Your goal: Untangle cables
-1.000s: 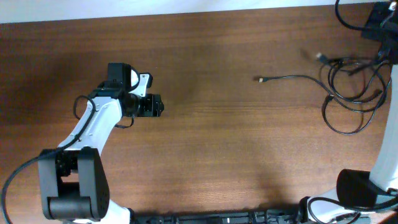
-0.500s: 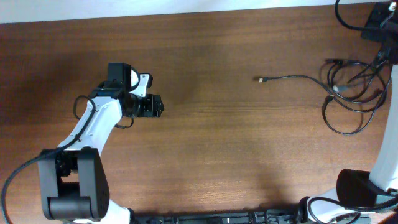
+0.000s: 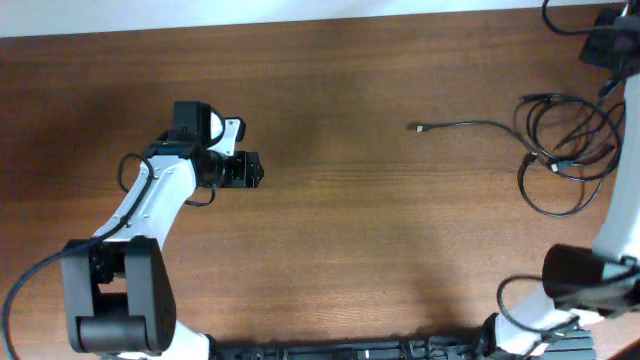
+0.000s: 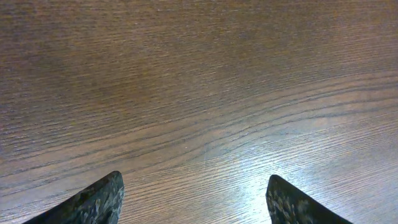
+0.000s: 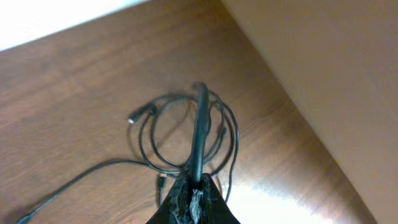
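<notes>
Looking at a brown wood-grain worktop (image 3: 350,230). Seeing left arm (image 3: 150,200), white and black, over the left half, well apart from the cables (image 3: 565,150). Reading left jaws as wide open, nothing held: just two dark fingertips (image 4: 93,202) at the bottom corners of the left wrist view, wood grain between. Seeing right arm (image 3: 622,210) along the right edge. Reading right jaws as pinched closed on one strand of the cables, with the strand running straight up out of the tips in the right wrist view. Finding the rest in loose overlapping loops on the worktop near its right edge. Tracing one strand left to a small plug (image 3: 418,127), lying alone toward mid-worktop. Spotting another, light-tipped plug end (image 5: 132,119) at the loops' edge.
</notes>
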